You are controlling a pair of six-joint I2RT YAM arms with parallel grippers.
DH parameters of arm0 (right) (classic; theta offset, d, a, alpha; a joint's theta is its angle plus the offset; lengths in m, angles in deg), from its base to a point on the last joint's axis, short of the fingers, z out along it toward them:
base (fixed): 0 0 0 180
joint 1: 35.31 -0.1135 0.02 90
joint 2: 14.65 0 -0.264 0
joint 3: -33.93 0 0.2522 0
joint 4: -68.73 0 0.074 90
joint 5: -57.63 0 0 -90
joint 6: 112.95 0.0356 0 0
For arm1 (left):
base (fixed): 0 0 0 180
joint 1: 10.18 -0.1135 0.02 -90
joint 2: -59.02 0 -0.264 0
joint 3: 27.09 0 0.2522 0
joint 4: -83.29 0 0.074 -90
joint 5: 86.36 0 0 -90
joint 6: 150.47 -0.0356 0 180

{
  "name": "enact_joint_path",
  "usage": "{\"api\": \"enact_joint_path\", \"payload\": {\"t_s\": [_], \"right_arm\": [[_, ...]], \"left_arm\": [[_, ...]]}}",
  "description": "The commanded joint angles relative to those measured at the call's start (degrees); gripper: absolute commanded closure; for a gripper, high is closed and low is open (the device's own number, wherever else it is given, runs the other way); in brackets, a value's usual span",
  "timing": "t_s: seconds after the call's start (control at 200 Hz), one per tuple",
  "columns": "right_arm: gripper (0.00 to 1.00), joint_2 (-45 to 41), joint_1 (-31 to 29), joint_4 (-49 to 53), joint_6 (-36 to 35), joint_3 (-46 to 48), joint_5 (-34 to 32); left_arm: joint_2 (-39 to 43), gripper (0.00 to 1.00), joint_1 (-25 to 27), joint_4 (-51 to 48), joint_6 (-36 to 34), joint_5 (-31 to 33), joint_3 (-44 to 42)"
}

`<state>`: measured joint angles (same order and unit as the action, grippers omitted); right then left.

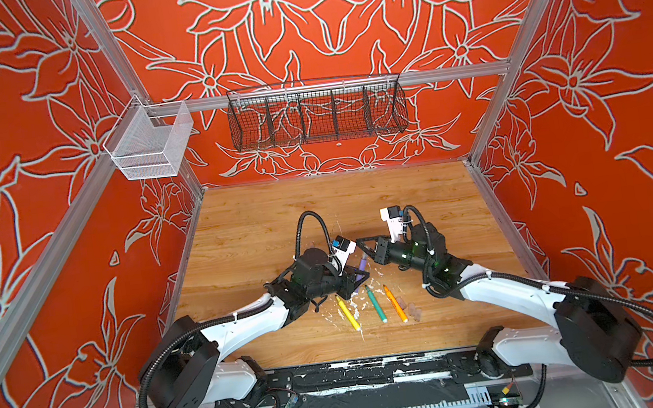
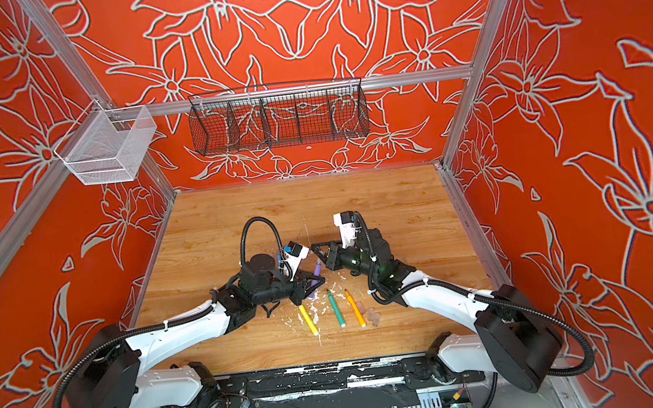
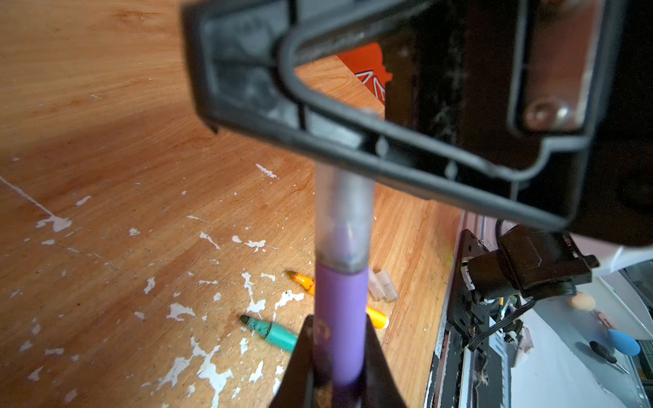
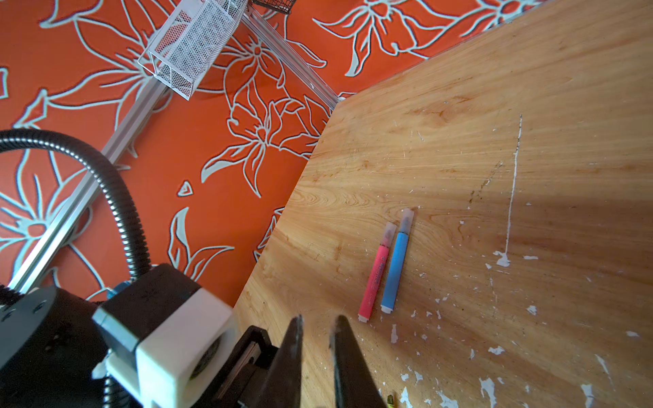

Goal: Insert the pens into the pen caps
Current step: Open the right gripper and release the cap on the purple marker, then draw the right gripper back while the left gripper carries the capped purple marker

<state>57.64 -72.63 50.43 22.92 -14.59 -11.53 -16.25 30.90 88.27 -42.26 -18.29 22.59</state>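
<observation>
My left gripper is shut on the purple pen, held above the table. A clear pen cap sits over its tip. My right gripper hovers at the cap's end, fingers apart with nothing between them. In both top views the yellow, green and orange pens lie uncapped near the front, with loose caps beside the orange one. In the right wrist view a capped pink pen and a capped blue pen lie side by side.
White paint flecks spot the wooden table. On the rails above hang a white mesh basket and a black wire basket. The black mounting rail runs along the table's front edge.
</observation>
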Motion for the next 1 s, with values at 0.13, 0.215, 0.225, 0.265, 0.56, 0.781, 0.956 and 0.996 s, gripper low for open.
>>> {"api": "enact_joint_path", "payload": {"t_s": [0.13, 0.215, 0.225, 0.265, 0.56, 0.781, 0.956, 0.996], "right_arm": [[1.00, -0.5, -0.8, -0.9, -0.2, 0.3, 3.1], [1.00, 0.2, -1.6, -1.2, -0.7, 0.1, 3.1], [1.00, 0.4, -1.7, -1.1, -0.8, 0.0, 3.1], [1.00, 1.0, -2.3, -1.0, -1.3, -0.4, 2.9], [1.00, 6.6, -6.3, -0.9, -3.0, -2.8, 2.7], [1.00, 10.1, -8.3, -1.0, -3.8, -4.6, 3.4], [1.00, 11.6, -9.5, -1.9, -3.1, -5.3, 4.1], [1.00, 11.5, -9.7, -2.2, -2.9, -5.3, 4.4]], "left_arm": [[2.9, 1.00, -3.0, 3.2, 3.9, 8.5, 8.5], [2.6, 1.00, -3.4, 2.9, 3.0, 12.0, 11.9], [2.5, 1.00, -3.5, 3.0, 2.9, 12.2, 12.2], [2.2, 1.00, -4.1, 3.1, 2.5, 12.5, 13.6], [2.7, 1.00, -9.4, 2.6, 1.0, 12.9, 19.9], [4.0, 1.00, -11.3, 5.7, -0.6, 15.9, 21.5], [4.3, 1.00, -13.0, 6.2, -3.3, 17.2, 24.4], [4.3, 1.00, -13.3, 6.6, -3.6, 17.3, 24.7]]}}
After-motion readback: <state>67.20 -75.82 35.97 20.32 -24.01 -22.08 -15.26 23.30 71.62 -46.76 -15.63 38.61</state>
